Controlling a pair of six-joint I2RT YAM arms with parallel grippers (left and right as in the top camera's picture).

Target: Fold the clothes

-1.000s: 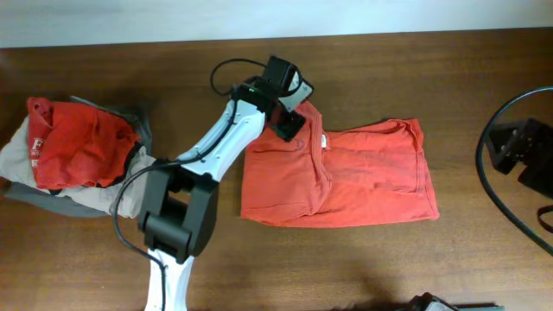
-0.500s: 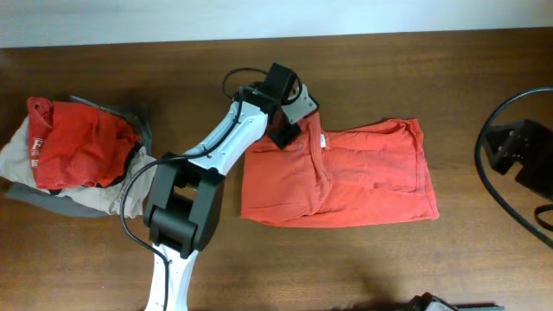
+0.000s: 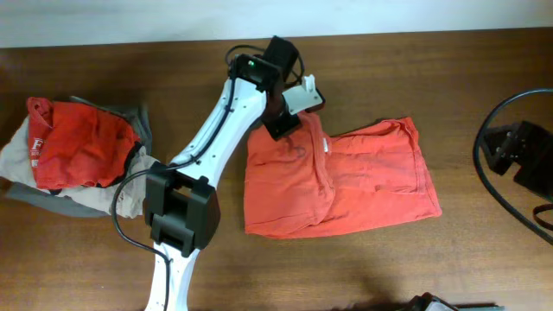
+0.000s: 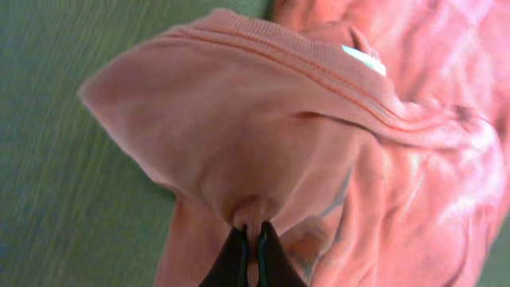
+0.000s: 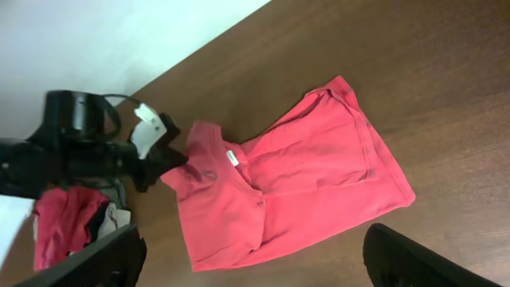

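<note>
The left tool (image 4: pixel 249 239) is pinching a pucker of the orange-red T-shirt (image 3: pixel 363 177), its jaws pressed together on the cloth just below the ribbed collar (image 4: pixel 319 60), at the shirt corner closest to the heap of other clothes (image 3: pixel 78 147). The shirt itself is lying well to the right of that heap, near the middle of the desk (image 3: pixel 389 78), already partly doubled over. The pinched corner is standing up off the wood.

To my eye the step in hand is giving this collar corner a short lift and tug, then letting it go about where it was. Doing it well is calling for a lift high enough that the cloth is hanging free. The tug should be straight. The set-down should be slow. Because the bite is small, a quick pull is risking a slip.

The right tool (image 5: pixel 253 233) is hovering spread wide on the far side of the shirt from the heap, holding nothing.

Counting: one T-shirt being folded, one heap showing at least a red, a beige and a grey piece, and two tools.
</note>
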